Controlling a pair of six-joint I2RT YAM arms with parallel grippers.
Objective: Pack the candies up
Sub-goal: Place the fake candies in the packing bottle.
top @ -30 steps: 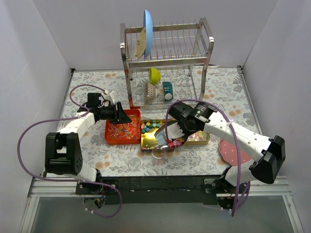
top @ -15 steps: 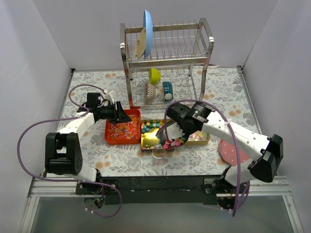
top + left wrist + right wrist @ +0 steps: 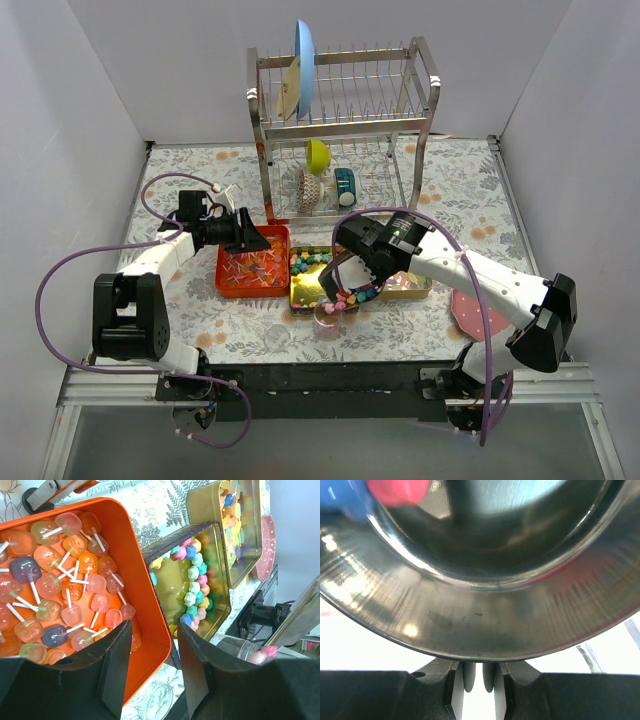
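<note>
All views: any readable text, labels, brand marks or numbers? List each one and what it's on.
No readable text in any view.
Right arm's black housing: small pale marks, too small to read.
Teal cup in the rack: pale pattern, too small to tell whether it is lettering.
Orange tin, gold tin, candies: no print visible.
Metal scoop: only scratches and reflections.

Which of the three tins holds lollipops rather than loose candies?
The orange tin, leftmost from above: it is filled with lollipops on white sticks. The middle gold tin and the rightmost gold tin hold only small loose candies.
</note>
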